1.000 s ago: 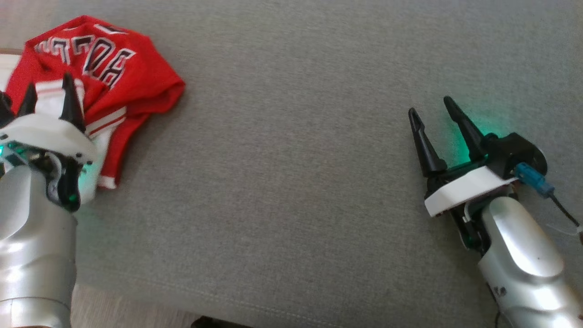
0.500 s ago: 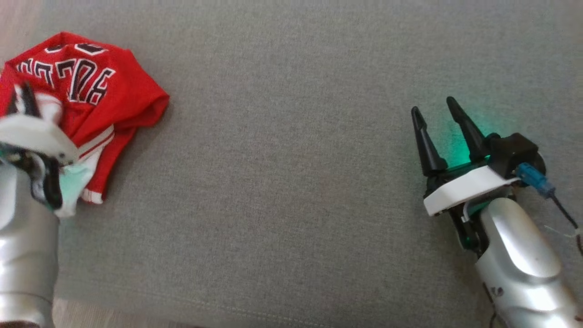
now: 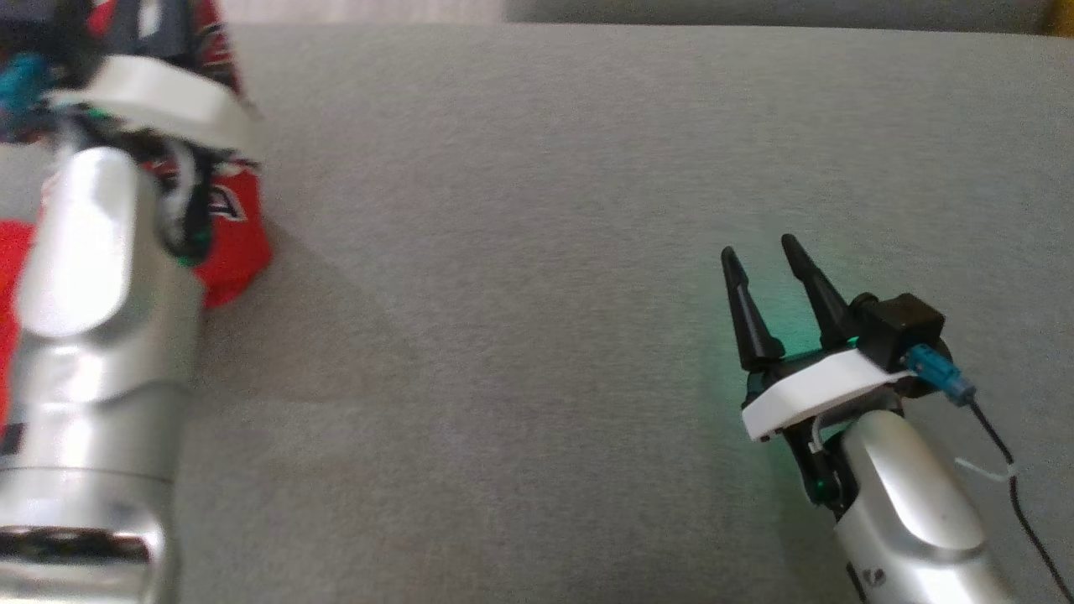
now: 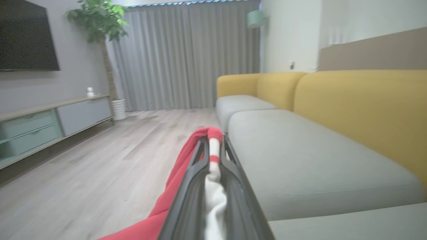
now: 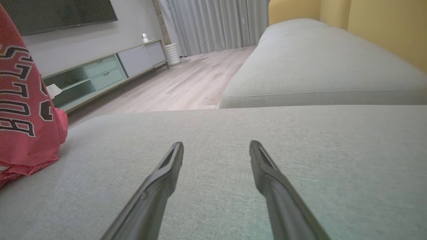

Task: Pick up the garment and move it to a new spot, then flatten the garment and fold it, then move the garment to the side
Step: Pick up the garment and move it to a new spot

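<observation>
The garment [image 3: 241,245] is a red jersey with white trim and dark lettering. It hangs at the far left of the head view, behind my raised left arm [image 3: 101,277], with its lower end on the grey cushion. In the left wrist view my left gripper [image 4: 213,139] is shut on a white-and-red edge of the garment [image 4: 173,186], which drapes down to the left. My right gripper [image 3: 762,253] hovers low over the cushion at the right, open with nothing between its fingers [image 5: 166,170]. The right wrist view has the garment [image 5: 23,110] hanging at its left edge.
The grey sofa seat [image 3: 537,252] spreads wide between the two arms. A yellow backrest [image 4: 360,106] runs along its far side. Beyond the seat's end lie a wooden floor [image 4: 100,160], a low cabinet [image 4: 50,123], a potted plant [image 4: 100,20] and grey curtains [image 4: 186,56].
My left gripper has shut on the garment's edge and risen, pulling the garment up off the cushion. The head camera has shifted. The right gripper stays open but has moved a little and risen slightly.
</observation>
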Available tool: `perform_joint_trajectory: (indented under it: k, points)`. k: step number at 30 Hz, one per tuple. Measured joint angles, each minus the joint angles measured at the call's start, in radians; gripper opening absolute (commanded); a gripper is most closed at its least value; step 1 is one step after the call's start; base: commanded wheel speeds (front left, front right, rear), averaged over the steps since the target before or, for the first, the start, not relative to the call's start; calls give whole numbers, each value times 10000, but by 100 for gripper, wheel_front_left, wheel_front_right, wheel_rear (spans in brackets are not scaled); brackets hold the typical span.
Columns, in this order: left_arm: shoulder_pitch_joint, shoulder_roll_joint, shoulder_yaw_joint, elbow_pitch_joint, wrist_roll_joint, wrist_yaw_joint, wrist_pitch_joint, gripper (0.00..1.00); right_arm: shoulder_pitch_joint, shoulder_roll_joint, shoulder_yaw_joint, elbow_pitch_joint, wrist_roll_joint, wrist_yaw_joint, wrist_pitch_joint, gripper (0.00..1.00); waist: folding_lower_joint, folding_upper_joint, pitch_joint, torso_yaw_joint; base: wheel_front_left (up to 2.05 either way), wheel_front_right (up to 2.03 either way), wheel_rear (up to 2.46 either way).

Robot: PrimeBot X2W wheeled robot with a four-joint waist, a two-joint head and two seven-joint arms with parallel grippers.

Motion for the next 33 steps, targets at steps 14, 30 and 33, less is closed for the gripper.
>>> perform_joint_trajectory:
  k: [14, 30, 33]
  points:
    - [95, -1858, -2104, -2073, -1616, -140, 192, 0, 62, 301, 219, 123, 107, 0, 0, 100, 1, 0, -666, -2412, 0, 0, 0]
    - [4082, -1200, -2853, 157, -1592, 1001, -1664, 100, 515, 395, -322, 96, 82, 0, 0, 100, 2, 0, -983, -2471, 0, 0, 0]
    - [5142, -984, -2483, -4, -1434, 1279, -1747, 100, 627, 408, -479, 61, 21, 0, 0, 100, 1, 0, -1124, -2321, 0, 0, 0]
